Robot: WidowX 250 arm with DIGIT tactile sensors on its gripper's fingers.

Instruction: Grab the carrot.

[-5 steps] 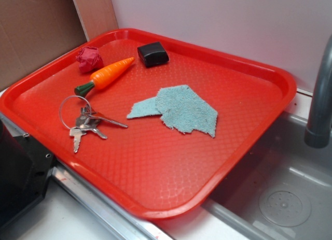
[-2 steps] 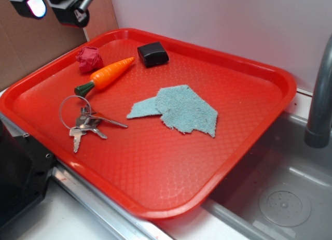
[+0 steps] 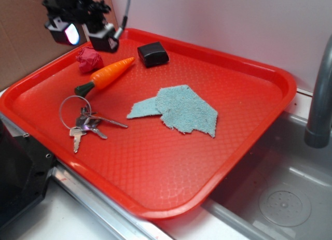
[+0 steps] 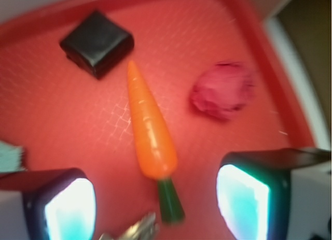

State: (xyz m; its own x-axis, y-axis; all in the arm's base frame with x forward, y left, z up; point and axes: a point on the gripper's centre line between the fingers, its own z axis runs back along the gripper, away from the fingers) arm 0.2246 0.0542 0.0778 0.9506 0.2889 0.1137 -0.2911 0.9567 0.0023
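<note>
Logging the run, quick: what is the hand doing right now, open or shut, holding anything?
Hand: open and empty, above the carrot, which lies on the tray.

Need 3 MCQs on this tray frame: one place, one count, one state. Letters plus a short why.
1. What lies next to the green stub end of the glossy orange plastic toy carrot?
A. black block
B. metal keys on a ring
C. teal cloth scrap

2. How many loose things lie on the red plastic tray?
A. three
B. five
C. seven

3. How is the robot's hand now?
A. open, above the tray's far left corner, holding nothing
B. shut on the carrot
C. resting on the cloth

Answers:
1. B: the metal keys on a ring sit just in front of the stub; the black block is by the tip.
2. B: carrot, keys, block, wrinkly red paper ball, teal cloth scrap.
3. A: the wrist view shows both fingers apart, with the carrot lying free between them.
</note>
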